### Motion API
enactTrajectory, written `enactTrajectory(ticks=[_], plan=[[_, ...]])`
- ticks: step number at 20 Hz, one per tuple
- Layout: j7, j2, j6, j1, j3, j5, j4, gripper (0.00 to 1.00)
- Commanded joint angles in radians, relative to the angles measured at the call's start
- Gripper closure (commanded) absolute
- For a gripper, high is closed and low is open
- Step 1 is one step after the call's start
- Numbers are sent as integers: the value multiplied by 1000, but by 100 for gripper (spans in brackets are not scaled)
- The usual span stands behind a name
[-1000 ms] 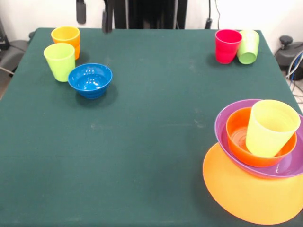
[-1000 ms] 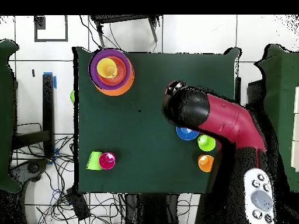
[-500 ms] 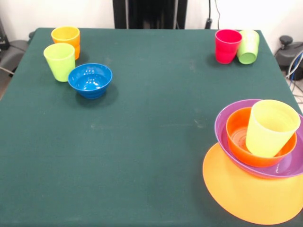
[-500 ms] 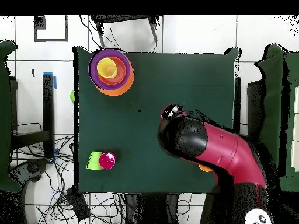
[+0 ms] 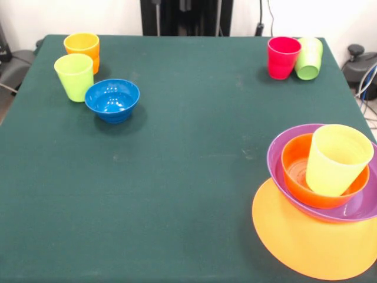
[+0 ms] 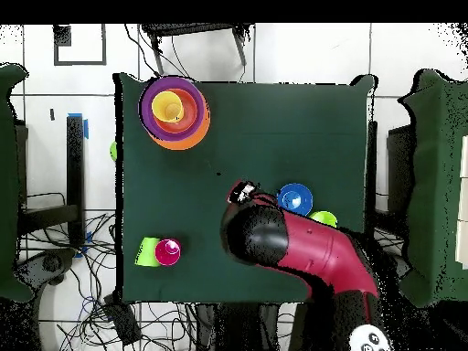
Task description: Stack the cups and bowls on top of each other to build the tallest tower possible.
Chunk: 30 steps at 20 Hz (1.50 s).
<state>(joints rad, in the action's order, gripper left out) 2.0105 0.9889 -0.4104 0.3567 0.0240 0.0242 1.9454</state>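
The tower (image 5: 321, 203) stands at the front right: a large orange bowl (image 5: 306, 244), a purple bowl (image 5: 360, 207), a red-orange bowl (image 5: 297, 177) and a yellow cup (image 5: 337, 159) nested upward. From above the tower (image 6: 174, 111) sits at the top left. A blue bowl (image 5: 112, 99), a lime cup (image 5: 75, 76) and an orange cup (image 5: 82, 46) cluster at the far left. A red cup (image 5: 283, 57) stands far right with a green cup (image 5: 308, 58) tilted against it. The gripper (image 6: 243, 193) shows from above, at the arm's end, left of the blue bowl (image 6: 294, 198), and its tips just show at the front view's top edge.
The red and black arm (image 6: 292, 247) reaches over the lower middle of the table in the overhead view and covers the orange cup there. The lime cup (image 6: 322, 219) peeks out beside it. Cables lie on the floor left of and below the table.
Seen from above, the arm has swung left and downward, uncovering the blue bowl and covering the orange cup. The gripper tips seen at the front view's top edge have moved right and just show. No cup or bowl moved.
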Motion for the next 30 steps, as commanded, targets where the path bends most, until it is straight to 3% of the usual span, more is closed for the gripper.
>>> enactTrajectory(ticks=[1, 5, 12, 18, 30], plan=[[74, -105, 161, -65, 88, 82, 116, 0], [112, -159, 236, -111, 65, 68, 109, 0], [125, -204, 285, -158, 26, 46, 112, 0], [171, -155, 209, -241, -21, -11, 137, 0], [314, -211, 265, -432, -94, -176, 131, 0]])
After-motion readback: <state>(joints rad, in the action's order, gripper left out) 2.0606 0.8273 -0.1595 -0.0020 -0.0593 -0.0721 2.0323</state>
